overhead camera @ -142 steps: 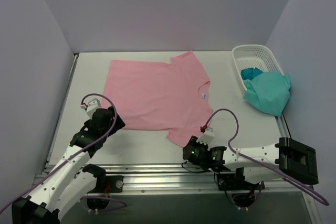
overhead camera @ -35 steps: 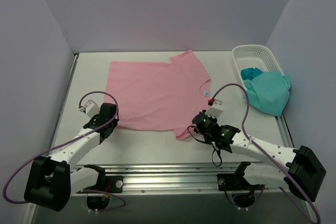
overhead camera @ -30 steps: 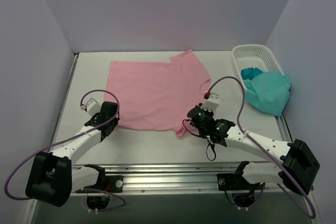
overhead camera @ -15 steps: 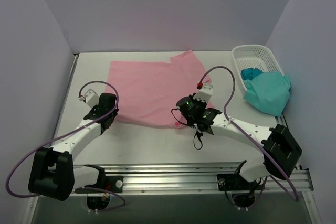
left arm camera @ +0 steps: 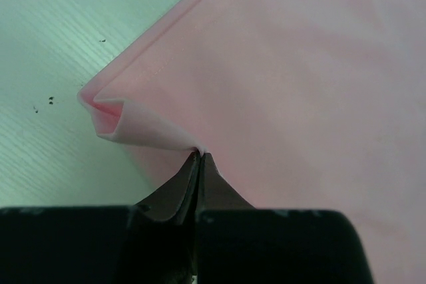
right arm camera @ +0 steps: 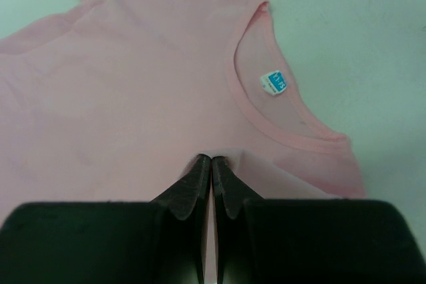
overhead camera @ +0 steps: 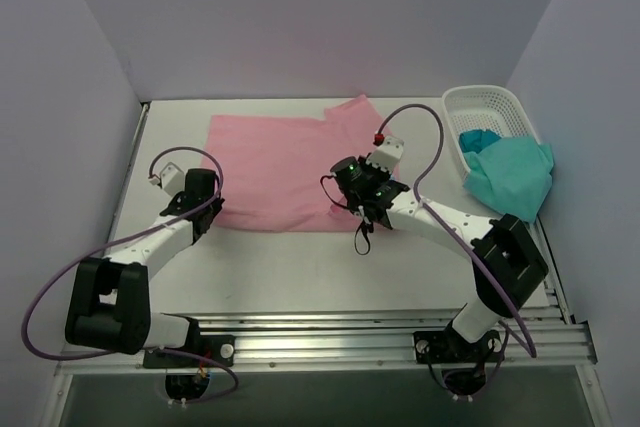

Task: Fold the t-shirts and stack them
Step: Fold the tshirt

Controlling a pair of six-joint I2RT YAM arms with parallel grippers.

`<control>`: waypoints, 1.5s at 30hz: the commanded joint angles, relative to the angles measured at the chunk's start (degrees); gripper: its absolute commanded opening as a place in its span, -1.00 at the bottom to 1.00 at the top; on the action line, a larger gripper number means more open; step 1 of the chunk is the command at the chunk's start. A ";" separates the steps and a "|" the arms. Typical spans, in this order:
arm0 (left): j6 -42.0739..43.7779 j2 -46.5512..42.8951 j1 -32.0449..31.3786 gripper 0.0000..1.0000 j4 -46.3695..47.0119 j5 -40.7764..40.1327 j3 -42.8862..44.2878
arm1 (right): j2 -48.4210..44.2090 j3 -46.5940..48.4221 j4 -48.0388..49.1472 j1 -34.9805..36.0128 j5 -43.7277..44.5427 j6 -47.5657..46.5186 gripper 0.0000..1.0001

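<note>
The light pink t-shirt lies spread on the table, its near edge lifted and carried back over itself. My left gripper is shut on the near left hem corner, which curls into a small fold at the fingertips. My right gripper is shut on a pinch of pink cloth just below the collar and its pale label. The teal-green t-shirt hangs out of the basket at the right, with neither gripper near it.
A white lattice basket stands at the back right against the wall. Walls close in the left, back and right sides. Bare grey table runs between the shirt and the arm bases. A purple cable loops over each arm.
Both grippers have moved away from the near edge toward the back, dragging the pink shirt's near edge with them. The shirt's visible area has become shorter front to back.
</note>
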 commanded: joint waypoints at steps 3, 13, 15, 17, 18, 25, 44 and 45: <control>1.52 4.58 1.29 -0.95 6.05 1.90 4.94 | 2.20 4.57 3.65 -4.11 -0.07 -2.78 -1.00; 2.40 13.29 3.05 -0.95 8.67 3.04 12.15 | 12.91 13.27 6.37 -7.01 -3.41 -5.33 -1.00; 2.57 15.04 3.22 -0.95 8.87 3.21 13.55 | 14.68 15.29 6.72 -7.45 -4.29 -5.86 -1.00; 2.57 16.28 3.75 -0.95 9.39 3.30 14.08 | 16.97 16.96 6.90 -7.71 -4.73 -5.95 -1.00; 2.57 17.42 4.01 -0.95 9.74 3.74 14.43 | 17.76 17.49 6.99 -8.06 -5.17 -6.21 -1.00; 2.92 21.64 5.86 -0.95 11.59 4.97 16.19 | 22.68 20.57 7.69 -10.78 -6.49 -6.82 -1.00; 3.98 30.69 8.32 -0.95 15.55 9.72 22.43 | 34.02 27.95 9.36 -16.06 -11.06 -7.44 -1.00; 3.98 31.05 8.41 -0.95 15.29 9.81 22.78 | 34.37 28.21 9.19 -16.15 -11.06 -7.44 -1.00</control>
